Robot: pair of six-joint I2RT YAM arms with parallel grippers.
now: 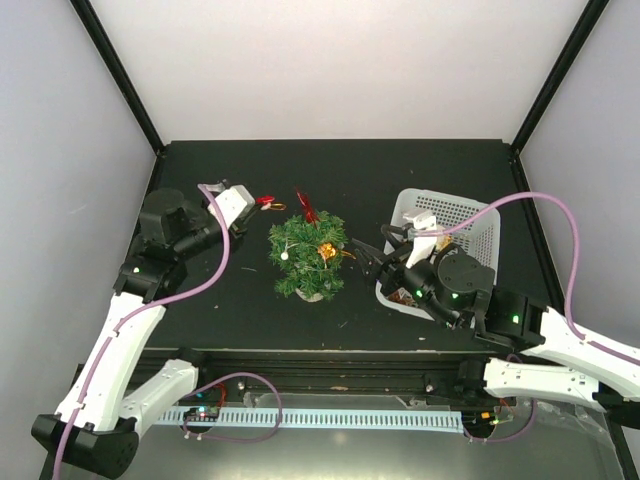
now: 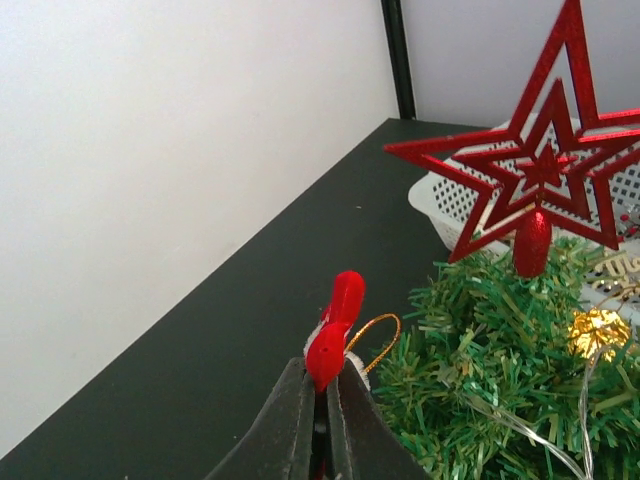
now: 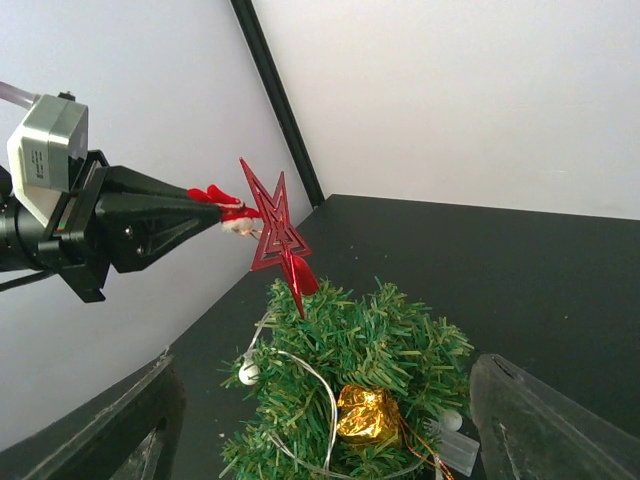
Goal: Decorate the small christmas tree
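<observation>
Small christmas tree (image 1: 308, 258) stands in the centre of the top view on the black table (image 1: 400, 170), a red star (image 1: 305, 205) on its top. To its upper left, the left gripper (image 1: 253, 204) is pinching a small red ornament (image 2: 335, 325). Just to its right, the right gripper (image 1: 368, 256) has its jaws spread, beside the white basket (image 1: 470, 210).

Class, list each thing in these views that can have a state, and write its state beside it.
small christmas tree: upright, partly decorated.
red star: seated on the treetop.
gold ornament: sitting in the branches.
red ornament: clamped beside the tree, not yet hung.
left gripper: shut on the red ornament.
right gripper: open, empty, beside the tree.
white basket: upright on the table.
</observation>
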